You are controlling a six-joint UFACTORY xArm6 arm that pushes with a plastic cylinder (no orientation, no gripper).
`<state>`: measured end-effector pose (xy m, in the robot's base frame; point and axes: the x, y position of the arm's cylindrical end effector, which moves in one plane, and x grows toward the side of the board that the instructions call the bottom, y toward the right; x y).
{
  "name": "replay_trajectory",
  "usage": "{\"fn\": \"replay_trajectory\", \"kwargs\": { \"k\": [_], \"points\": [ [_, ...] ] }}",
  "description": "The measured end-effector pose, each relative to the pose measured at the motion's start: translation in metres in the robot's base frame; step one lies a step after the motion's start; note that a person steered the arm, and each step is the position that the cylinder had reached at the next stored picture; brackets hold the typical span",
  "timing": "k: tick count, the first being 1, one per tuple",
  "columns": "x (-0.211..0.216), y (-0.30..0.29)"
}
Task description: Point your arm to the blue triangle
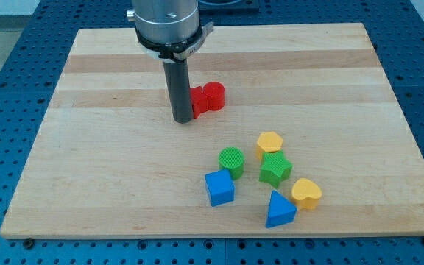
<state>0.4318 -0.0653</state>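
Beside the red blocks (207, 98), my tip (182, 120) stands well apart from the blue triangle (279, 209).

We see a pale wooden board (87, 147) with lengthwise plank strips and visible grain, filling most of the view. Under and around it sits a blue perforated table (6, 88), rows of small holes showing at the view's left, right and bottom edges. Light is even and bright, shadows soft.
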Motion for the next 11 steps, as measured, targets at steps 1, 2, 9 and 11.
{"fn": "replay_trajectory", "kwargs": {
  "k": [1,2,9,11],
  "points": [
    [0.0,-0.001],
    [0.0,-0.001],
    [0.187,-0.009],
    [0.187,0.03]
  ]
}}
